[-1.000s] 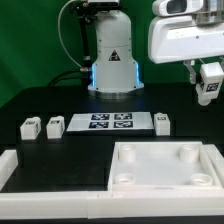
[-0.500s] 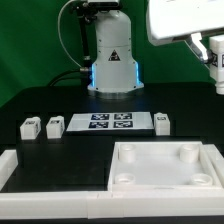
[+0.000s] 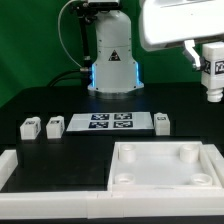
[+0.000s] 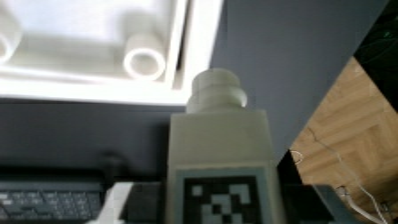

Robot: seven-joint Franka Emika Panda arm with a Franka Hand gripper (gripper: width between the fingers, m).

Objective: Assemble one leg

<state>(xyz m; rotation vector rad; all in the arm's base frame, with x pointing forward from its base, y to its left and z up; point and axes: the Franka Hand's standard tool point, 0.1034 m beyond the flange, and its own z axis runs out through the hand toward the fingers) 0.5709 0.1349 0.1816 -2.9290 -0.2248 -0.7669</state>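
My gripper [image 3: 211, 62] is high at the exterior view's right and shut on a leg [image 3: 212, 80], a small white block with a square tag, held well above the table. In the wrist view the held leg [image 4: 217, 140] fills the middle between my gripper's [image 4: 217, 205] dark fingers, its round peg pointing away from the camera. The large white square piece [image 3: 165, 178] with round corner sockets lies at the front right; one socket [image 4: 146, 62] shows beyond the peg. Three more legs stand on the table: two at the left [image 3: 30, 127] [image 3: 54, 126] and one right of the marker board [image 3: 161, 122].
The marker board [image 3: 110, 122] lies in the middle of the black table. A white L-shaped fence [image 3: 20, 168] runs along the front left. The robot base [image 3: 112, 55] stands at the back centre. A wooden floor edge [image 4: 356, 130] shows beside the table.
The gripper with the leg rose and moved toward the exterior view's right edge, then came back slightly left and down. The leg's tag now faces the exterior camera.
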